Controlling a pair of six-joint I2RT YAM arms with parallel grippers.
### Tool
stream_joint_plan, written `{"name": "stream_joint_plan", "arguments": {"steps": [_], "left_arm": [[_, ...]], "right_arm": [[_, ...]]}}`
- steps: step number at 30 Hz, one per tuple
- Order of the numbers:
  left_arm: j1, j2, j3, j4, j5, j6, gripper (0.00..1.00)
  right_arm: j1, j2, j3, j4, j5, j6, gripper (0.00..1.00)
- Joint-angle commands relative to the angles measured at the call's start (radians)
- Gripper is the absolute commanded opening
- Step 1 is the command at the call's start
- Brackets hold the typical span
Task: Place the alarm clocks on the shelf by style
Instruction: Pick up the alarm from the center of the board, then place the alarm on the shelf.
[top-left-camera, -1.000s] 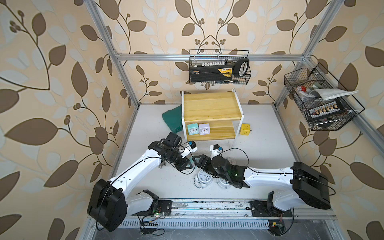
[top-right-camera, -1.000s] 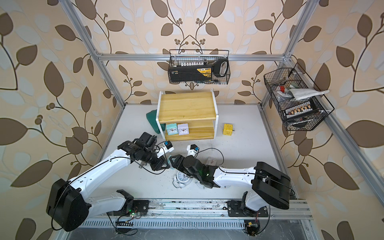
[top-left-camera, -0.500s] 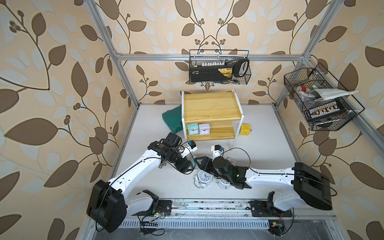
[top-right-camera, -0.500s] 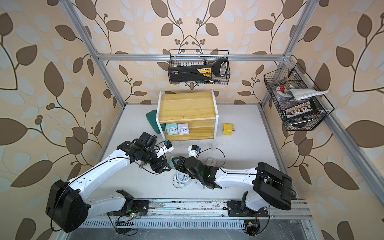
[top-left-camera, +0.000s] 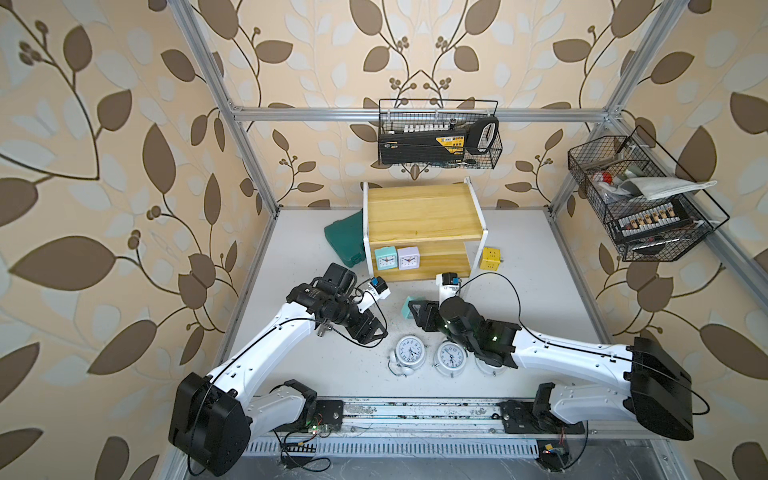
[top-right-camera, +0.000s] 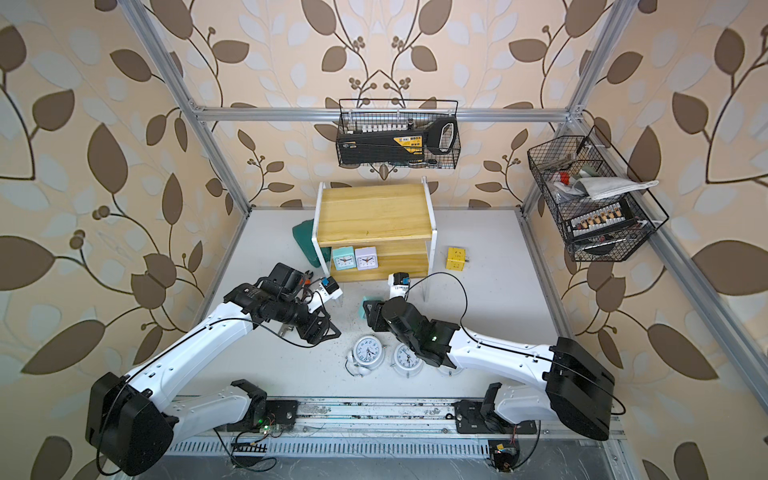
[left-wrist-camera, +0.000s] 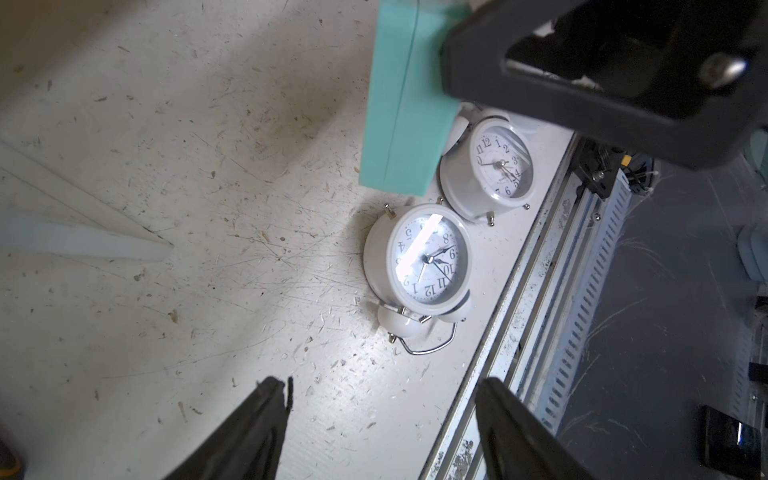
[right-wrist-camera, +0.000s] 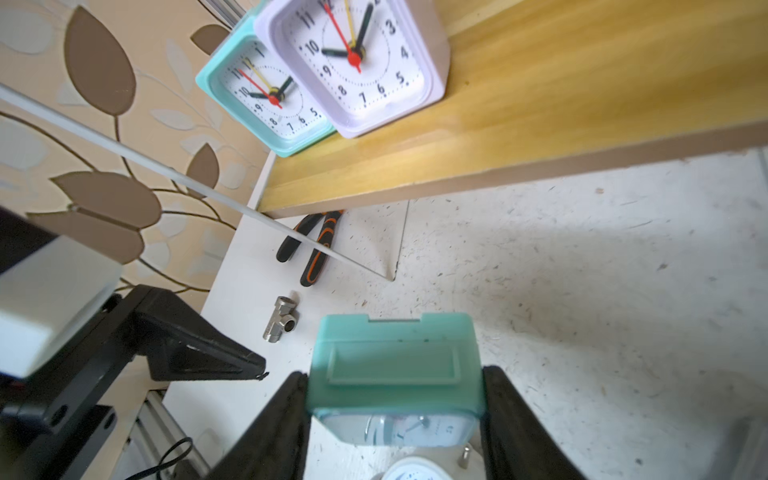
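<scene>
The right gripper (right-wrist-camera: 395, 399) is clamping a teal square clock (right-wrist-camera: 395, 361) by its two sides, one black finger (right-wrist-camera: 291, 415) pressing on each, with the clock's edge facing the wrist camera. The clock is being held clear of the table (top-left-camera: 540, 291).

In both top views the left gripper (top-left-camera: 370, 328) is hanging at 9 o'clock of the right one. Its jaws are standing wide apart and holding nothing, with bare tabletop showing between them in the left wrist view.

At 6 o'clock of the held clock a round twin-bell clock (top-left-camera: 410, 352) is lying dial up. A second round clock (top-left-camera: 451, 355) is lying just beside it at 3 o'clock. A third round clock (top-left-camera: 486, 366) is showing only partly from under the right arm.

At 12 o'clock the shelf (top-left-camera: 419, 212) is standing against the back wall. On its lower board a teal shelf clock (top-left-camera: 384, 258) and a lilac clock (top-left-camera: 409, 257) are standing upright, side by side and touching, at the left end.

A yellow cube (top-left-camera: 490, 259) is resting on the table at 3 o'clock of the shelf. A green case (top-left-camera: 345, 237) is lying at 9 o'clock of the shelf.
</scene>
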Motion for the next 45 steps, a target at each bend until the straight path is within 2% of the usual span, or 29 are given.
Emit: {"name": "stream_joint_plan", "arguments": {"steps": [1, 9, 24, 45], "left_arm": [[0.007, -0.036, 0.021, 0.007, 0.038, 0.023, 0.75], [0.009, -0.041, 0.019, 0.008, 0.037, 0.024, 0.76], [0.010, -0.044, 0.013, 0.010, 0.032, 0.023, 0.76], [0.014, -0.037, 0.002, 0.018, 0.029, 0.028, 0.76]], "right_arm": [[-0.018, -0.026, 0.061, -0.088, 0.083, -0.147, 0.51], [-0.044, -0.061, 0.125, -0.131, 0.197, -0.279, 0.51], [-0.129, 0.012, 0.209, -0.052, 0.233, -0.391, 0.51], [-0.161, 0.148, 0.228, 0.095, 0.345, -0.423, 0.54]]}}
